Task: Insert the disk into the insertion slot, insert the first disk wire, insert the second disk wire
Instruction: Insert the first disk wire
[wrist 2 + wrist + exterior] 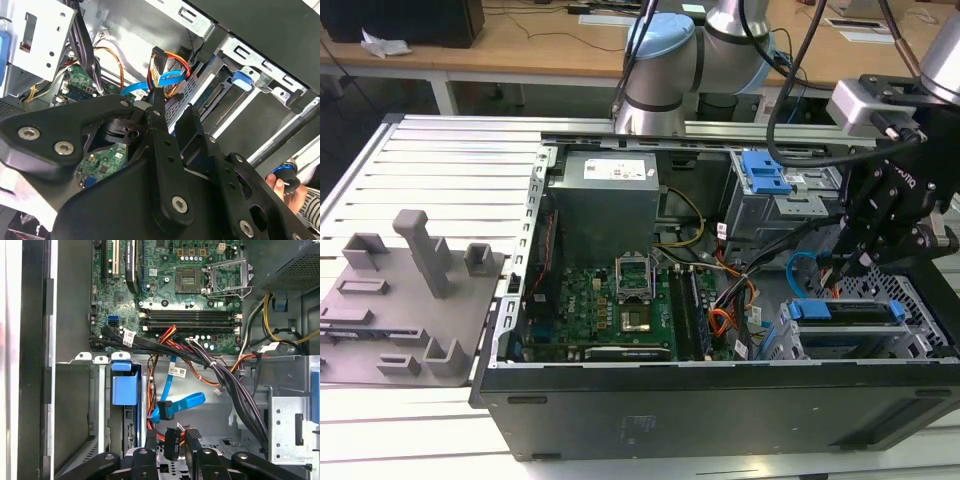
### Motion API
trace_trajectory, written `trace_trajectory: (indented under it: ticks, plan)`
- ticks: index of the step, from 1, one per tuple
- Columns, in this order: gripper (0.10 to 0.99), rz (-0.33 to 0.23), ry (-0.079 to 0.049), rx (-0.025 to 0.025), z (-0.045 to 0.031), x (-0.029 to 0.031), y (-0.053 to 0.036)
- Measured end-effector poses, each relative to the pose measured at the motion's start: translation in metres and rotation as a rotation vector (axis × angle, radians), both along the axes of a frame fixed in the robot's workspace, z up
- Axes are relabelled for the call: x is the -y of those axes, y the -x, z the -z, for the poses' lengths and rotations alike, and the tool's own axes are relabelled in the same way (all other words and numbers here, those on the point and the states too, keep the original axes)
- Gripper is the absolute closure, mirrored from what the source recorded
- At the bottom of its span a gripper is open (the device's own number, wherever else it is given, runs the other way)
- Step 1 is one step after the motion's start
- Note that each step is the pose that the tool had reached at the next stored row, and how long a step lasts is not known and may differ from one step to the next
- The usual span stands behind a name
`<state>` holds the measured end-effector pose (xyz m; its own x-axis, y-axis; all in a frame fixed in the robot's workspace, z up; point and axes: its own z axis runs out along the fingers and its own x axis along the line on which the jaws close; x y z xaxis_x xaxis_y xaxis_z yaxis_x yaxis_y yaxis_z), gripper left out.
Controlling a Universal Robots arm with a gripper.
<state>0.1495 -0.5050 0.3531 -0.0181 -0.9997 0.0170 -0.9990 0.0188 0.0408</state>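
Step judged: seating first disk wire [172, 446]; disk [845, 310] lodged in insertion slot [920, 340]; gripper [172, 432] apparently part open around the wire's plug, which wants squaring to the disk's rear.

A silver slatted table [440, 160] carries the scene in the exterior view. An open black computer case [720, 410] lies on its side on the slats. Just beside it, at the case's nine o'clock, rests a flat grey fixture plate [405, 300] with upright blocks.
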Motion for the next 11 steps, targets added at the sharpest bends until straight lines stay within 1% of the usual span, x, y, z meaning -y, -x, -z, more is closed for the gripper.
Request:
trace_trajectory:
  ticks: [5, 7, 8, 9, 11]
  plan:
    - [0.725, 0.000, 0.001, 0.0000, 0.0007, 0.0000, 0.0000]
    - [0.741, 0.000, 0.001, 0.0000, 0.0008, 0.0000, 0.0000]
    - [0.871, 0.000, 0.002, 0.0000, 0.0008, 0.0000, 0.0000]
    - [0.914, 0.000, 0.002, 0.0000, 0.0007, 0.0000, 0.0000]
    - [0.914, 0.000, 0.003, 0.0000, 0.0008, 0.0000, 0.0000]
